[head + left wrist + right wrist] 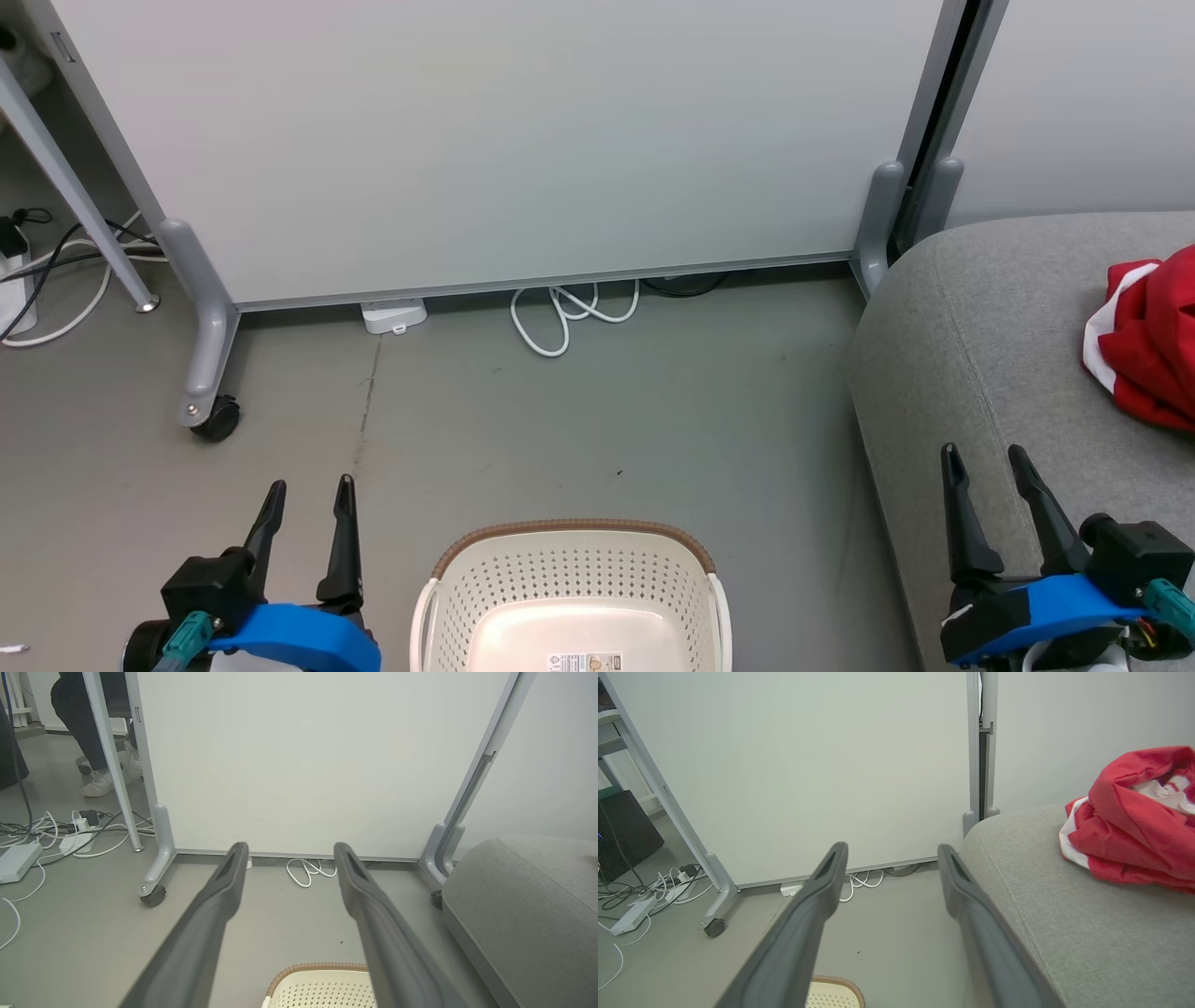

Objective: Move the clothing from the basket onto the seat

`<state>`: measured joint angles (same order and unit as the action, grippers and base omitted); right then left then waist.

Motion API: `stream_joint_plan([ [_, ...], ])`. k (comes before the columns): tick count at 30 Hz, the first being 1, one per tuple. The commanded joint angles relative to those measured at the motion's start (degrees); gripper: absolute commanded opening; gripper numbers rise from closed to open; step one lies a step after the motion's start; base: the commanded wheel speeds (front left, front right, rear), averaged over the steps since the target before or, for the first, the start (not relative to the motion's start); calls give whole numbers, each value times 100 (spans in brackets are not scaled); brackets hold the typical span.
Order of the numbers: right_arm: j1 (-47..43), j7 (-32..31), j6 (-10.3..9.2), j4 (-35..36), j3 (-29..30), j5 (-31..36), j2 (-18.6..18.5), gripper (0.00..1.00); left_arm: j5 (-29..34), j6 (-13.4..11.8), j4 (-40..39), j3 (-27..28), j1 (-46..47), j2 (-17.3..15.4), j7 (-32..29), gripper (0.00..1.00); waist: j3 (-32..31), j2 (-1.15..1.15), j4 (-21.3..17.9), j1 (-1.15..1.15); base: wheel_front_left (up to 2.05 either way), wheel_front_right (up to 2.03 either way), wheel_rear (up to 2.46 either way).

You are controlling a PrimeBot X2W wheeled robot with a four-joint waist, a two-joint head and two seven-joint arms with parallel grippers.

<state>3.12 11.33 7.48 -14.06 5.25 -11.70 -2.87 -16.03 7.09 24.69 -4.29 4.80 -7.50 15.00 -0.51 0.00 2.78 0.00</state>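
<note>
The cream basket (571, 560) with a brown rim stands on the floor at the bottom centre, its inside showing bare plastic and a label; its rim also shows low in the left wrist view (317, 970) and the right wrist view (836, 983). Red clothing (1150, 345) with white trim lies bunched on the grey seat (980, 355) at the right, also seen on the seat (1064, 924) as a red heap (1134, 830). My left gripper (308, 487) hangs open left of the basket. My right gripper (985, 455) stands open over the seat's front edge. Both hold nothing.
A white partition panel (504, 140) on grey castor feet (210, 373) stands behind the basket. White cables (565, 317) and a power strip (394, 315) lie at its base. More cables and a person's legs (93, 728) sit at the far left.
</note>
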Motion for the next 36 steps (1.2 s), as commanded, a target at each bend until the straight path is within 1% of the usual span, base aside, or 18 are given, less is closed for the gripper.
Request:
stream_joint_plan([
  [1, -85, -9, 3, 36, -6, -9, -4, 100, 45, 13, 18, 31, 51, 1, 26, 100, 2, 0, -2, 0, 0, 0, 0],
  [13, -113, -7, 3, -31, -86, -207, -3, 100, -5, 45, 123, -7, 54, 35, 26, 100, -7, 0, -25, 0, 0, 0, 0],
  [14, -40, -16, 0, -34, -83, -179, 1, 0, -9, 12, 131, -7, 3, 50, -4, 0, -7, 0, -26, 0, 0, 0, 0],
  [20, -180, -44, 0, -396, -83, -203, 34, 0, -51, 11, 450, -15, -317, 156, -44, 0, -7, 0, -29, 0, 0, 0, 0],
  [36, -63, -412, 0, -303, -35, -1861, 25, 0, -1645, 18, 127, 225, -202, 218, -493, 0, 3, 0, -61, 0, 0, 0, 0],
])
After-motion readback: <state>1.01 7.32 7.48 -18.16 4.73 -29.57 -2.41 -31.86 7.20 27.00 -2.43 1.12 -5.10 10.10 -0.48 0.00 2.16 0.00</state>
